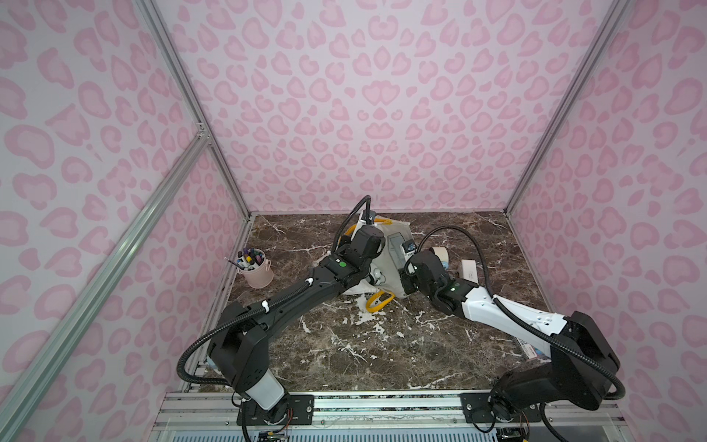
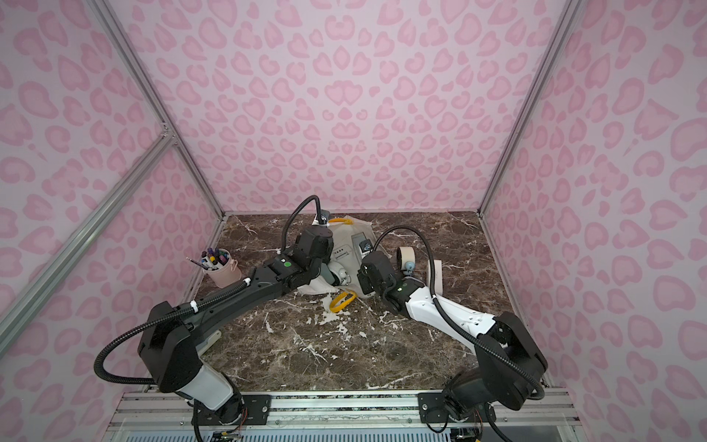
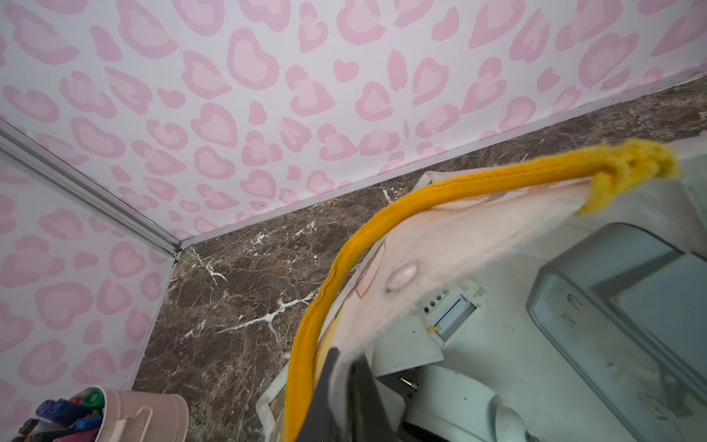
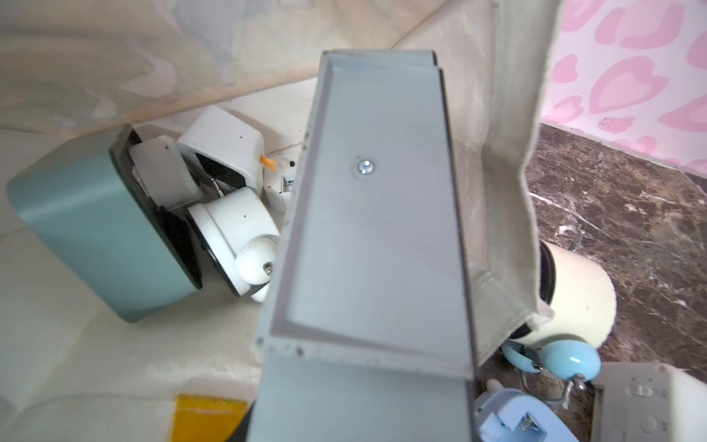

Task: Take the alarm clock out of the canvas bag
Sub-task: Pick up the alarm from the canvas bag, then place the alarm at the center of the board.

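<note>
The canvas bag (image 1: 394, 227) lies at the far middle of the brown marble worktop (image 1: 382, 352), between the two arms. The left gripper (image 3: 346, 367) has its jaws closed on the cloth rim of the bag, just beside a yellow handle (image 3: 382, 229), and that edge stands lifted above the clocks inside. The right gripper (image 1: 408, 248) reaches into the opening, and its jaws grip a grey alarm clock (image 4: 375, 229) (the long box fills the middle of the right wrist view and hides the fingertips). That clock is tilted and partly inside the bag, with one end up at the rim. Deeper inside lie a teal clock (image 4: 88, 229) and a white round clock (image 4: 233, 225), touching each other. A cream clock with blue bells (image 4: 577, 294) lies on the worktop just outside the rim. A pink pen bucket (image 1: 257, 269) stands well apart, near the left wall.
</note>
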Available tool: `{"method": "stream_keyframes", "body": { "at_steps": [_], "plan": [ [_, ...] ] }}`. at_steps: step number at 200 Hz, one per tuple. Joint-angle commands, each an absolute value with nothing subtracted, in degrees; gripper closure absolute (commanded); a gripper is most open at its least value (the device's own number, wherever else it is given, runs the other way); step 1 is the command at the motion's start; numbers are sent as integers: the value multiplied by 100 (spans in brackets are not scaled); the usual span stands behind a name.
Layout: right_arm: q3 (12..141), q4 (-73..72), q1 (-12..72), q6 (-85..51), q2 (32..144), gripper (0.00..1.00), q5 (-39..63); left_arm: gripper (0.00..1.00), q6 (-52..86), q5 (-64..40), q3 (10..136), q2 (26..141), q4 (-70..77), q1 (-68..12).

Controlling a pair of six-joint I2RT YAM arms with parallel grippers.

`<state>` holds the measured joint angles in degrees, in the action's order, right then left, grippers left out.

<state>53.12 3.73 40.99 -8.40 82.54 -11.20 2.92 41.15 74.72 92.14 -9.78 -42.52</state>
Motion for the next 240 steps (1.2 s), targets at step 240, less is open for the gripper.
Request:
{"method": "stream_keyframes", "body": {
  "at_steps": [240],
  "plan": [
    [4394,154,3216,-895,6779,84,-1277,97,-164,4640,6325,8122,-880,-3954]
  ]
}}
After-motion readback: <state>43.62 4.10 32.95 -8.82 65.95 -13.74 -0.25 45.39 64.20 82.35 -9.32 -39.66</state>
